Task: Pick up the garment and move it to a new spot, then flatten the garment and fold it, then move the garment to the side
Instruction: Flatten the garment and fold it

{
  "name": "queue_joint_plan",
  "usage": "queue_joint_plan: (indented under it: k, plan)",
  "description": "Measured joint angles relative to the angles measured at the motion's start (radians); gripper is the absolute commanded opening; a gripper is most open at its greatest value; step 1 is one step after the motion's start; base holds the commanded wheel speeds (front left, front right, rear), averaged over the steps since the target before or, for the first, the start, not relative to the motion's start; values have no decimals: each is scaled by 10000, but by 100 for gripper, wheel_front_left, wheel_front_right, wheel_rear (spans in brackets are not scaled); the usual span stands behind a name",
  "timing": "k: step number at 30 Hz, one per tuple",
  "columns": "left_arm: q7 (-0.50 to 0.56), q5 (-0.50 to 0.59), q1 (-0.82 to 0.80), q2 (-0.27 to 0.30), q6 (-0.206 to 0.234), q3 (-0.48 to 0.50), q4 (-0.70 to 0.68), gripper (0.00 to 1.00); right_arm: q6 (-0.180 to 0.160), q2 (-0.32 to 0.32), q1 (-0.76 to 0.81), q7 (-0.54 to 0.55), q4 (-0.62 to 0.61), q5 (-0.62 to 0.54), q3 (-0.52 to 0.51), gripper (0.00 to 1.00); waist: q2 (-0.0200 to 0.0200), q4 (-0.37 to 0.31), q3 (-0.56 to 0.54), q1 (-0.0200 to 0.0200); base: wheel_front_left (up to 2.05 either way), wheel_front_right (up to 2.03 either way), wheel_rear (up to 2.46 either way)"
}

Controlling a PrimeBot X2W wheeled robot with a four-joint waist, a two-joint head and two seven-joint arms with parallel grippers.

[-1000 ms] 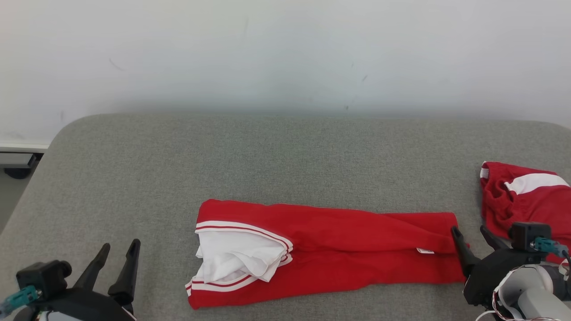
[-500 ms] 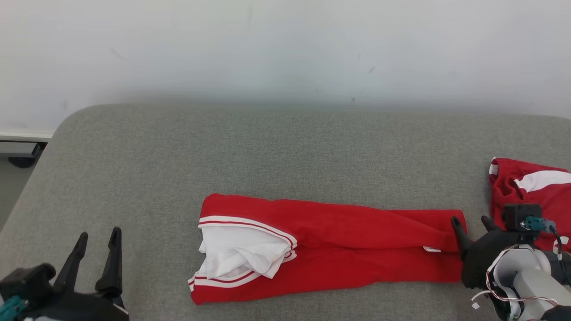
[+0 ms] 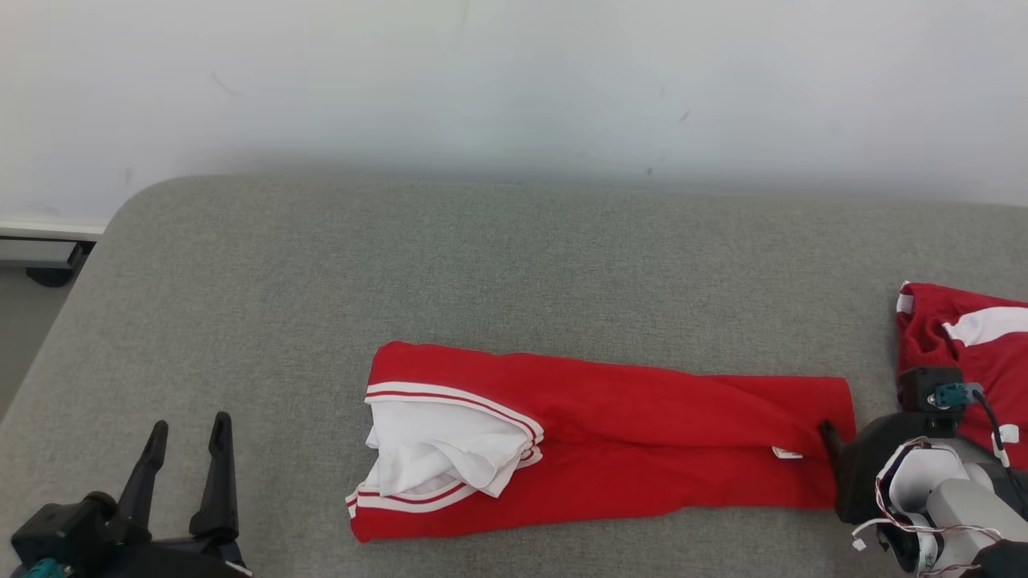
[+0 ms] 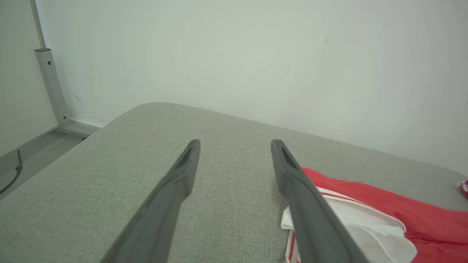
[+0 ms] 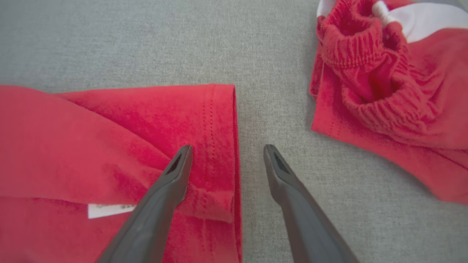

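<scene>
The garment (image 3: 610,433) lies folded into a long red strip on the grey padded surface, with a white, red-striped part at its left end. In the right wrist view my right gripper (image 5: 227,148) is open. Its left finger is over the garment's (image 5: 109,146) right hem and its right finger is over bare fabric surface. In the head view the right gripper (image 3: 851,425) sits at the strip's right end, partly hidden by its own wrist. My left gripper (image 3: 189,425) stands open at the lower left, well left of the garment (image 4: 420,215), with nothing between its fingers (image 4: 182,171).
A second red and white garment (image 3: 972,353) lies bunched at the right edge, close to the right gripper, and its ribbed waistband (image 5: 365,62) shows in the right wrist view. The grey surface (image 3: 514,265) ends at a rounded left edge, with floor (image 3: 24,329) beyond. A pale wall stands behind.
The head view has shifted, so the whole scene sits further right. The right gripper has sunk lower over the garment's right end, and the left gripper has kept about the same height. Both stay open.
</scene>
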Motion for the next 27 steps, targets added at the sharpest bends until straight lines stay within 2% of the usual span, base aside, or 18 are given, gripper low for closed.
queue_joint_plan:
  k: [9,10,11,14,20,23,27]
  plan:
    - [0,495,-74,-284,0,-13,-234,100,-82,94,-400,1058,788,23,159,100,0,351,182,0,0,0,0]
    - [0,512,-74,-313,0,-21,-232,100,-77,107,-436,1156,867,31,186,60,0,393,190,0,0,0,0]
    - [0,520,-71,-349,0,-13,-232,100,-69,111,-513,1254,917,46,192,0,0,432,192,0,0,0,0]
    - [0,537,-28,-410,0,25,-230,100,-46,211,-652,1478,978,98,303,0,0,488,161,0,0,0,0]
    - [0,644,328,-497,0,203,-211,100,215,234,-806,1559,1104,215,234,0,0,362,28,0,0,0,0]
    - [0,662,372,-527,0,288,-215,100,437,-8,-808,1553,1043,238,165,0,-1,246,-64,0,0,0,0]
    - [0,708,480,-518,0,408,-259,100,568,-445,-834,1538,840,230,140,0,-1,31,-172,0,0,0,0]
